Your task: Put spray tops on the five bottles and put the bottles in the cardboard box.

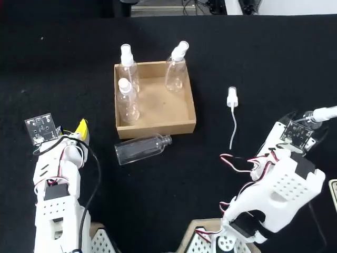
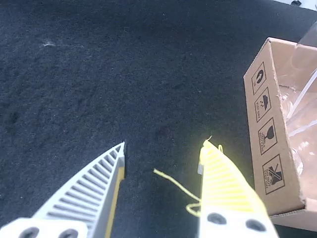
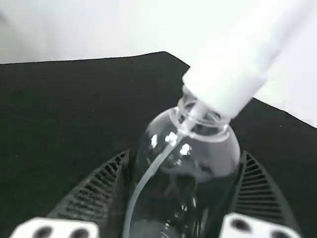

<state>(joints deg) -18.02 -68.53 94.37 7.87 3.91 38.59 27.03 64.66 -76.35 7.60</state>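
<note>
i'm seeing my right gripper (image 3: 185,154) clamping a clear bottle (image 3: 208,148), with a spray top (image 3: 233,79) sitting crooked in its neck, tube inside, not looking seated; i'm worrying it could tip out or jam if i'm pressing at this angle. my left gripper (image 2: 164,144) is hanging with jaws apart, holding nothing, over the black table (image 2: 99,74) near the cardboard box (image 2: 267,134). farther out, a topless bottle (image 1: 139,148) is lying just in front of the box, likely to roll if nudged; beyond it, three capped bottles (image 1: 128,68) are standing in the box, and a loose spray top (image 1: 232,98) is lying apart, toward my right arm's side
</note>
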